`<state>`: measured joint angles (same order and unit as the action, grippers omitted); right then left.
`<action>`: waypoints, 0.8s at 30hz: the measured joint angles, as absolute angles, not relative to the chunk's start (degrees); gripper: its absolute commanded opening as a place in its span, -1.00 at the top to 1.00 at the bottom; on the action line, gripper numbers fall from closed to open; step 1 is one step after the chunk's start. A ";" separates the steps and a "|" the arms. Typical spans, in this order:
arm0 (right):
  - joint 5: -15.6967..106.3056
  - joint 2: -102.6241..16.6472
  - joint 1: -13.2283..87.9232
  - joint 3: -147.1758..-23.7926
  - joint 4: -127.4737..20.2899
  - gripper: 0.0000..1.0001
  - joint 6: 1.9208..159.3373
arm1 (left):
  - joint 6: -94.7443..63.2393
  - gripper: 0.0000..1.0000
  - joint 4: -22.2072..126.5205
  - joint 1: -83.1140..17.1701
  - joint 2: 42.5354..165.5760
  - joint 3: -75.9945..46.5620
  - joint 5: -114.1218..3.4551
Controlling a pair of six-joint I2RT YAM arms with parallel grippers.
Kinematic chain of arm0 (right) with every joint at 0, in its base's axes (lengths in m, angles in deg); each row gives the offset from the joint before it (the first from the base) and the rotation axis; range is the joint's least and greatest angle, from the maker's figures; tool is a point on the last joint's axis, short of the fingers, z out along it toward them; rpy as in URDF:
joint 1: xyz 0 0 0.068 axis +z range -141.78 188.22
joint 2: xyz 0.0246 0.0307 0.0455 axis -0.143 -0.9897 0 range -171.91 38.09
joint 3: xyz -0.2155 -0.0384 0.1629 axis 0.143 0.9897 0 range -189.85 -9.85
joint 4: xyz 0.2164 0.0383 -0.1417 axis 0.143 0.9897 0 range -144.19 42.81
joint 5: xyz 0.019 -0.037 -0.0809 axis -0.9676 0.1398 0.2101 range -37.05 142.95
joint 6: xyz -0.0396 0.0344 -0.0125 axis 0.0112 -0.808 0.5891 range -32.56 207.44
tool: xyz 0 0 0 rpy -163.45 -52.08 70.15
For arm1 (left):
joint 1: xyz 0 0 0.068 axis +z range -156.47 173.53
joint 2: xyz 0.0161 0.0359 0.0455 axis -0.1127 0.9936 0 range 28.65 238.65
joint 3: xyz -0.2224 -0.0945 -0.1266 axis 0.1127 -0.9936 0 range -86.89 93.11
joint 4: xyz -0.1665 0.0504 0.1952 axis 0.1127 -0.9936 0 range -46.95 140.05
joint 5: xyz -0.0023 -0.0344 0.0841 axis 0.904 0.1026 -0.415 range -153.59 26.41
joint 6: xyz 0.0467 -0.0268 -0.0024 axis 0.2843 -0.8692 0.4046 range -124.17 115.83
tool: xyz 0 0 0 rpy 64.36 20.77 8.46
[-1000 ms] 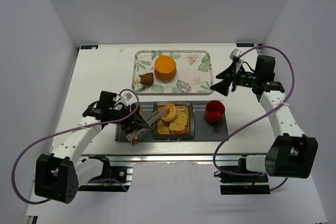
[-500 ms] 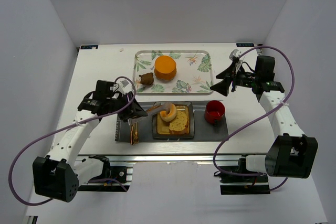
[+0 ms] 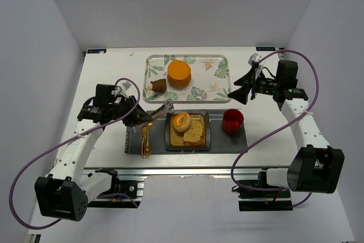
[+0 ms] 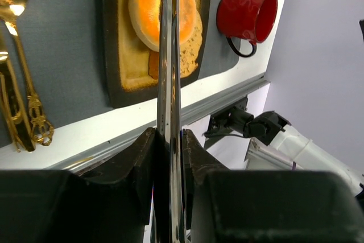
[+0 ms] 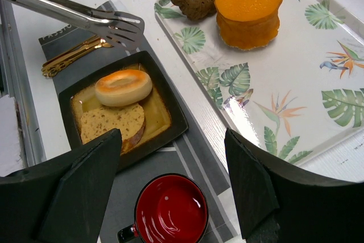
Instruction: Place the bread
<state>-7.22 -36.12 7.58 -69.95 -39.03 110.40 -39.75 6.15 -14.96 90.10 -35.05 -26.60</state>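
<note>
Right wrist: bread [image 5: 111, 123] tan, speckled, crust yellow-brown.

bread [image 5: 111, 122]: flat in dark plate [image 5: 169, 99] | bagel [image 5: 123, 87]: touching it | tongs [image 5: 120, 29]: empty

- There's the bread [image 3: 195, 133]: a small thick slice, pale tan face flecked with dark specks, yellow-brown crust round the edge.
- It's lying flat, speckled face up, inside the dark square plate [image 3: 169, 144], and from above it's tucked toward the plate's four o'clock corner.
- A glazed ring roll [image 3: 181, 121] sits at its ten o'clock, overlapping that edge of the slice.
- The rest of the face is in plain view.
</note>
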 measured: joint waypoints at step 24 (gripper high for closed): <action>-7.19 -36.12 12.10 -69.92 -37.96 -0.57 113.60 | -22.13 0.46 37.41 0.88 109.27 -46.57 -58.45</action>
